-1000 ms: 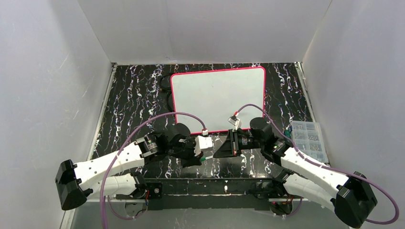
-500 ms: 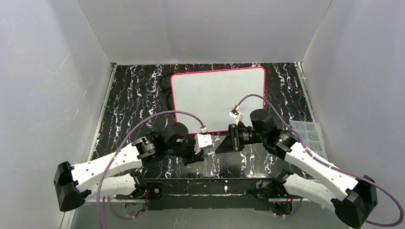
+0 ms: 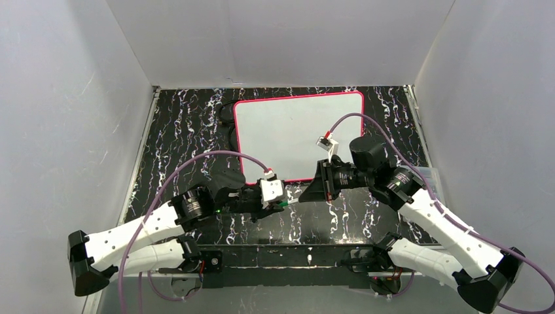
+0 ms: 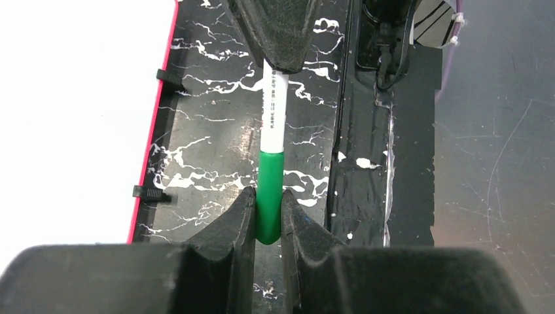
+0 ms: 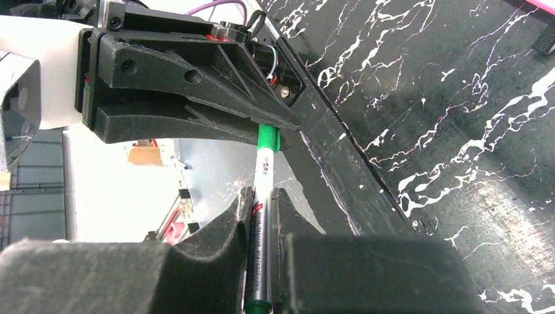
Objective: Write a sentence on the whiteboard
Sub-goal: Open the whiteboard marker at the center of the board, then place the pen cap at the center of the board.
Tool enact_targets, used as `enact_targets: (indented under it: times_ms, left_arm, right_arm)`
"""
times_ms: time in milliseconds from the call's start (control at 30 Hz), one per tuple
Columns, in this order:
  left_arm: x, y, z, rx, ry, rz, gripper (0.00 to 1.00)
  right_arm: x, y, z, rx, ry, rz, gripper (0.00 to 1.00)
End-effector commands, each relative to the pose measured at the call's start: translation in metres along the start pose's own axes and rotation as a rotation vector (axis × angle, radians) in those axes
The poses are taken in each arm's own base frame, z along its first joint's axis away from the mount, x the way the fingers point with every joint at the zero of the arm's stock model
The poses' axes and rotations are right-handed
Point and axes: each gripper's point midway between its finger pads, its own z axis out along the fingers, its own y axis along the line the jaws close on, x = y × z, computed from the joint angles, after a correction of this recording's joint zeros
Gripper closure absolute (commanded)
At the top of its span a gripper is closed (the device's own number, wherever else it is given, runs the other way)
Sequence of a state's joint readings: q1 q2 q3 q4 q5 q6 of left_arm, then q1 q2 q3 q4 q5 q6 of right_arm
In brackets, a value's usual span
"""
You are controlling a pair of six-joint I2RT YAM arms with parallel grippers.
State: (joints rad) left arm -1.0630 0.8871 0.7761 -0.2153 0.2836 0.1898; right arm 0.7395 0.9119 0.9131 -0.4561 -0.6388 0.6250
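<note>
Clamping a marker's green cap [image 4: 269,171] in its jaws, the left gripper [image 4: 268,197] faces the right gripper [image 5: 262,195], jaws pinched on its white barrel [image 5: 263,167], near the whiteboard [image 3: 298,131].

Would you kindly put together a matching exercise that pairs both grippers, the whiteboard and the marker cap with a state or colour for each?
Column one:
1. left gripper
2. right gripper
3. whiteboard
4. marker cap

Column two:
A. pink-red rim, no writing showing from above
B. green
C. shut on the marker barrel
D. shut on the marker cap

Pairs: 1-D; 2-C; 3-A; 4-B
</note>
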Motion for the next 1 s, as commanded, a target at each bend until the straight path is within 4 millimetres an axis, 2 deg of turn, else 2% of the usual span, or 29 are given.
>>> enact_targets:
  times_ms: [0, 200, 367, 533, 667, 800, 967]
  left_arm:
    - [0.056, 0.015, -0.012, -0.109, 0.192, -0.042, 1.0]
    - [0.054, 0.017, -0.015, -0.126, 0.175, -0.035, 1.0]
    - [0.057, 0.02, -0.02, -0.16, 0.184, -0.043, 1.0]
    - [0.044, 0.023, -0.028, -0.199, 0.117, -0.085, 1.0]
    - [0.038, 0.028, -0.034, -0.273, 0.079, -0.215, 1.0]
    - [0.054, 0.039, -0.038, -0.414, 0.099, -0.422, 1.0]
    - [0.1, 0.041, -0.037, -0.552, 0.234, -0.622, 1.0]
  right_arm:
    - [0.0, 0.032, -0.023, -0.066, 0.035, -0.074, 0.99]
    - [-0.005, 0.046, -0.034, -0.073, 0.018, -0.101, 0.99]
    - [-0.004, 0.043, -0.046, 0.01, 0.024, -0.124, 0.99]
    - [-0.005, 0.027, -0.053, 0.124, 0.012, -0.133, 0.99]
    - [-0.014, 0.002, -0.056, 0.252, -0.059, -0.136, 0.99]
    - [-0.032, -0.03, -0.061, 0.41, -0.199, -0.134, 0.99]
    - [-0.053, -0.045, -0.054, 0.431, -0.35, -0.126, 0.99]
